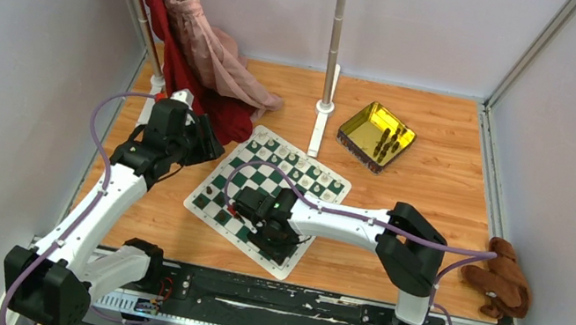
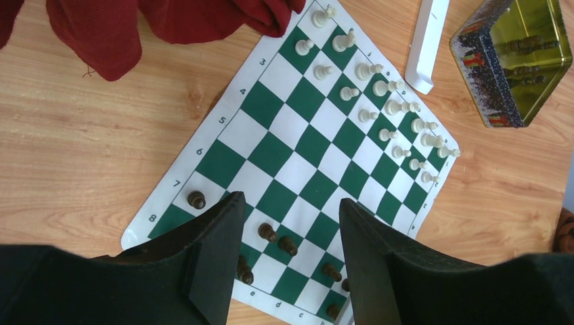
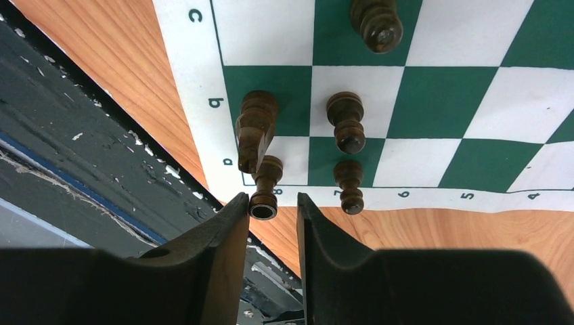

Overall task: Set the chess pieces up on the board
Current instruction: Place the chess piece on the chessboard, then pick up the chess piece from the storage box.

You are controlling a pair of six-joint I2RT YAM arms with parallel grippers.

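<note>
Three letters legible on the board (image 3: 183,61) border in the right wrist view: c, b, a. Digits 7, 6, 5, 4 along the adjoining edge. From the left wrist view, 3 to 8 down one side. Reaching leftward, low over the near corner, right gripper (image 3: 271,200), jaws parted, released. One dark piece (image 3: 265,179) upright at a fingertip, unclamped. High beside the board, left gripper (image 2: 291,200), splayed, empty. Along the far edge, cream pieces (image 2: 389,107) in two rows.
</note>
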